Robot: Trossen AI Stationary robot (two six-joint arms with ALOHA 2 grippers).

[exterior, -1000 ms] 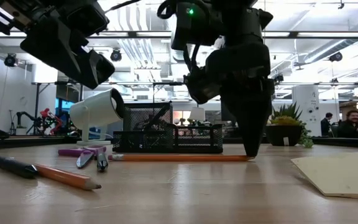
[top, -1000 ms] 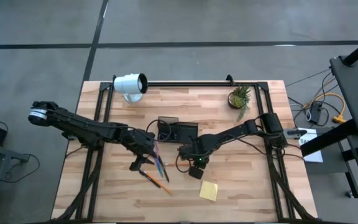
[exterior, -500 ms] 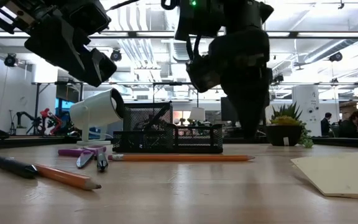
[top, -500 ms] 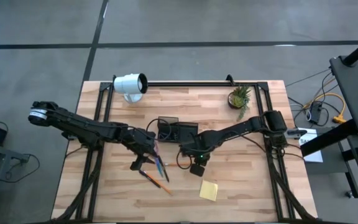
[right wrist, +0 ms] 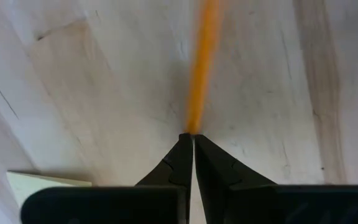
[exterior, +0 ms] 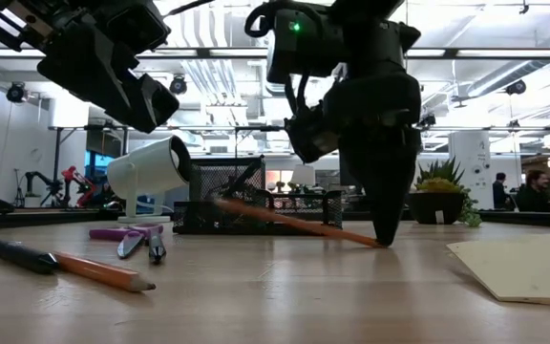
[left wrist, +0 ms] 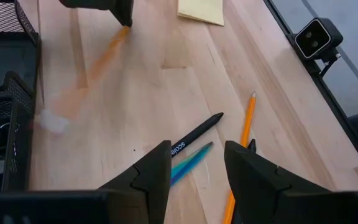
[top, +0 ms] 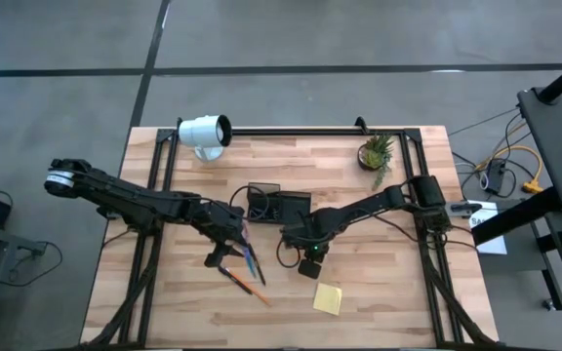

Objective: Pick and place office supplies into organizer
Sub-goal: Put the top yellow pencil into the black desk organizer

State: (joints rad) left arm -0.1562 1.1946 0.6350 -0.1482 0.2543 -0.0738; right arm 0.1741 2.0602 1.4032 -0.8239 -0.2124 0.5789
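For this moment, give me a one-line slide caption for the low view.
Right gripper, shut, pins one end of an orange pencil to the table while its other end tilts up before the black mesh organizer.

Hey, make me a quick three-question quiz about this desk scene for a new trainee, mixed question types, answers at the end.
1. True or false: the orange pencil lies flat on the table.
2. Which gripper pinches that pencil's end? A) left gripper B) right gripper
3. Fill in: the yellow sticky-note pad lies on the table, not in the ______.

Key: 1 false, one end is raised toward the organizer while the other end is pinched low at the tabletop. 2 B, its fingers are shut on the tip; the left gripper hangs open over the pens. 3 organizer.
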